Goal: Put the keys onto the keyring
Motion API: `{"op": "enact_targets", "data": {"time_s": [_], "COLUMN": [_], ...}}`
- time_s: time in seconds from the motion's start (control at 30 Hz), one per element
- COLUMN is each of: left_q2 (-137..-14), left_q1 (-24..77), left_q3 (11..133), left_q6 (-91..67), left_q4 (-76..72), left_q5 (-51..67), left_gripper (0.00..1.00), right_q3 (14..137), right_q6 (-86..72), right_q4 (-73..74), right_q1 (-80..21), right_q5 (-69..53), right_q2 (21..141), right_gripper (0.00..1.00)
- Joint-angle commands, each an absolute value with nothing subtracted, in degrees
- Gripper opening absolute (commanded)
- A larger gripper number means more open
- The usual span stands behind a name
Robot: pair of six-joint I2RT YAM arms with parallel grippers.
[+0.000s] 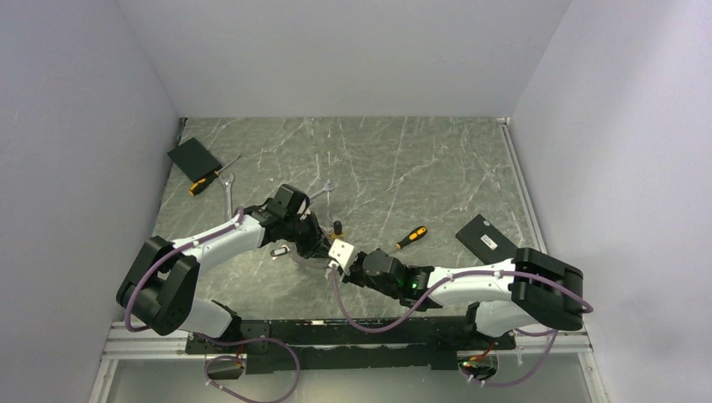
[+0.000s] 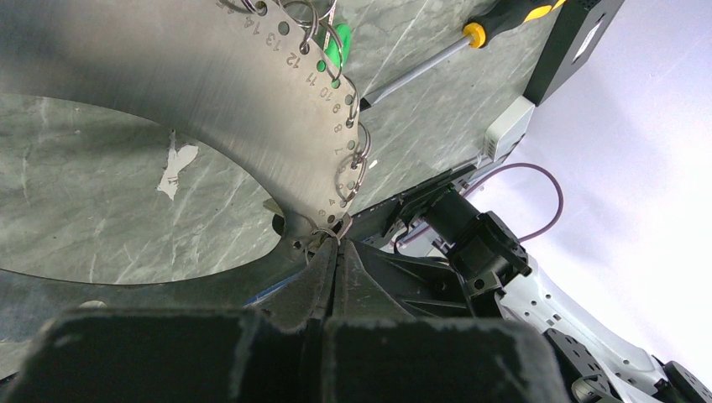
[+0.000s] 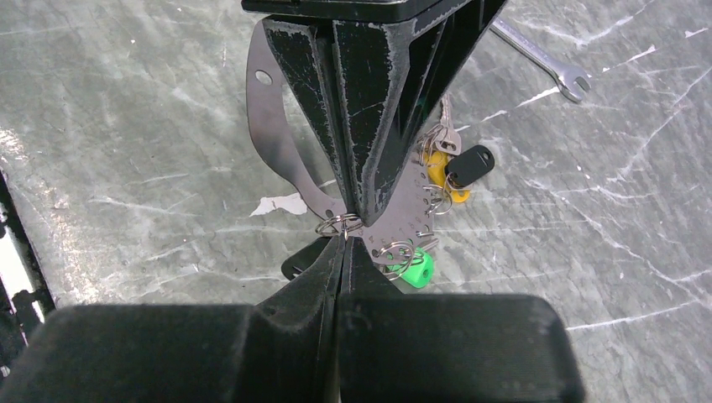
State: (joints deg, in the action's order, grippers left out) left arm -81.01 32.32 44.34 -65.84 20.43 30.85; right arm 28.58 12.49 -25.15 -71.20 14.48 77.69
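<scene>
The left arm [image 1: 217,244] and right arm [image 1: 470,284] have white shells between bulky black joints, with purple cables [image 2: 527,165] looping alongside. A green light [image 1: 412,287] glows on the right arm, near its white box [image 1: 341,253]. The left gripper [image 2: 336,240] and right gripper [image 3: 346,241] have black wedge fingers, scuffed pale.

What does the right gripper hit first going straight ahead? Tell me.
The small split ring on the keyring, touching the tips of the right gripper; just behind, probably the left gripper, facing it.

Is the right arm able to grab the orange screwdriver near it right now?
Probably not yet: its jaws seem shut on a small ring, though the screwdriver lies close, nothing between.
</scene>
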Motion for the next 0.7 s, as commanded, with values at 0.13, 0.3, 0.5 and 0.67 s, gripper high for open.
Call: {"op": "enact_targets", "data": {"time_s": [0.13, 0.3, 0.5, 0.67], "left_q2": [-80.68, -80.71, -80.6, -80.34], "left_q1": [32.12, 32.08, 31.74, 31.56], "left_q3": [46.07, 45.32, 44.91, 44.79], "left_q6": [-67.49, -68.45, -69.29, -69.57], "left_q4": [18.81, 18.03, 17.46, 17.55], "left_q5": [33.24, 33.92, 34.45, 34.27], "left_gripper": [0.0, 0.0, 0.0, 0.0], "right_q3": [29.44, 29.46, 29.1, 29.27], "right_q6": [14.77, 15.5, 16.45, 17.49], "right_q4": [-26.46, -26.93, -26.83, -26.63], "right_q1": [-72.13, -72.67, -73.5, -74.71], "right_q5": [14.66, 15.36, 17.38, 19.13], "right_q2": [77.56, 78.05, 77.67, 77.93], "right_gripper": [0.0, 0.0, 0.0, 0.0]}}
